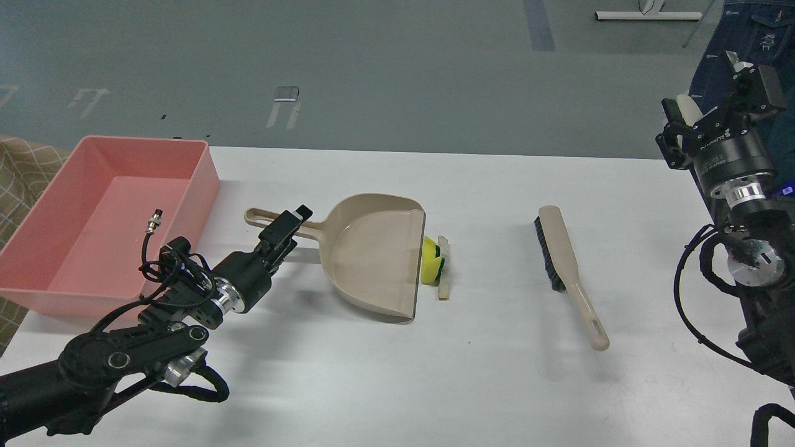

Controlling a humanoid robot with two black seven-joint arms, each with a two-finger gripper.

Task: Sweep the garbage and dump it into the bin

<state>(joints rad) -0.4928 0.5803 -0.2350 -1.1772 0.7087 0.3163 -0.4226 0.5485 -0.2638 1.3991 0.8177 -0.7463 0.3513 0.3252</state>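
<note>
The garbage lies mid-table: a yellow sponge scrap with a green layer (433,262) and a thin beige stick (443,268), both right at the lip of the beige dustpan (372,254). My left gripper (290,228) is open at the dustpan's handle (261,218), which points left. The pan's mouth faces right toward the garbage. The salmon-pink bin (210,180) stands at the table's left edge, behind my left arm. My right gripper (714,102) is raised at the far right, open and empty, well away from the table things.
A beige hand brush with black bristles (562,261) lies on the white table (497,372) right of the garbage, handle toward me. A person in blue jeans (745,37) stands at the back right. A checked cloth (18,174) shows left of the bin.
</note>
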